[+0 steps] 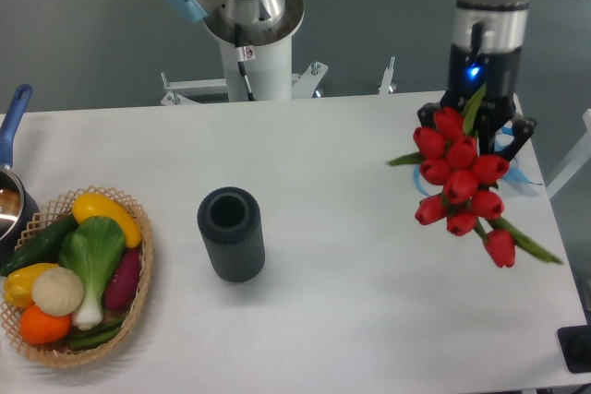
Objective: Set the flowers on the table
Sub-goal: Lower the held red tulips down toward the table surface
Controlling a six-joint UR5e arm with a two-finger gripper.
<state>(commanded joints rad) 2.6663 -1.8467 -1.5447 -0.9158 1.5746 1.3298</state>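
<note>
The flowers [461, 182], a bunch of red tulips with green leaves, hang at the right side over the table [351, 311]. My gripper [476, 134] points down at a slant above them and is shut on the bunch, with the blooms covering most of its fingers. One tulip [500, 246] with a long leaf sticks out toward the lower right. The stems are hidden behind the blooms, and I cannot tell whether the bunch touches the tabletop.
A dark ribbed vase [231, 232] stands upright mid-table. A woven basket of vegetables [138, 306] sits at the front left, with a blue-handled pot [11, 196] behind it. Curled blue ribbons [511, 149] lie behind the flowers near the right edge. The robot base [249, 62] stands behind the table.
</note>
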